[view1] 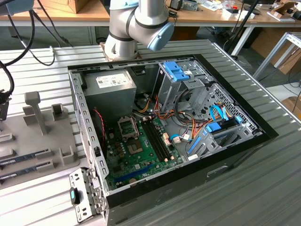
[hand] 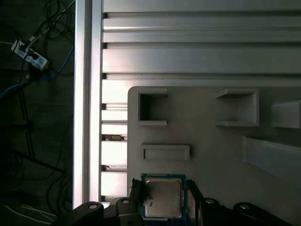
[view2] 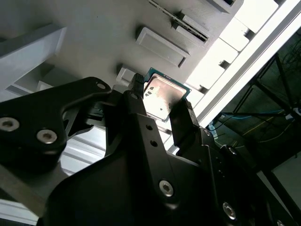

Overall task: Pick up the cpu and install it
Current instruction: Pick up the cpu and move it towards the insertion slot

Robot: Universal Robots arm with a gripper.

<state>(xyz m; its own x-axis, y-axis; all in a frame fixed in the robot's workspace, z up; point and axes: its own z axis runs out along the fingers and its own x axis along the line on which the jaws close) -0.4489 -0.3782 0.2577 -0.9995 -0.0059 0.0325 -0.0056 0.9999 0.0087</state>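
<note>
Looking on from the wrist, I am seeing the pincer (view2: 159,96) narrowed around the cpu (view2: 164,89). Its two dark fingers (view2: 181,122) are pressing, as far as I can judge, against two opposite edges of the cpu rather than its face. That grip is making sense to me: it is leaving the silver top untouched and keeping the cpu level and square to the wrist. In both wrist views the cpu (hand: 162,197) is sitting between the fingers over the grey tray (hand: 207,155), near one edge of it. Whether it is resting on the tray or hanging just clear, I cannot tell. The tray is carrying moulded pockets and raised blocks, which I am taking for nests that are keeping each part in a known spot for the arm. In the exterior view the tray (view1: 47,141) is lying at that view's left, just beside the case (view1: 235,141). The case is lying on its side with the cover off, so the board (view1: 141,155) is facing up for a reach from above. The socket (view1: 128,126) is looking uncovered to me, though I am not sure of it.
</note>
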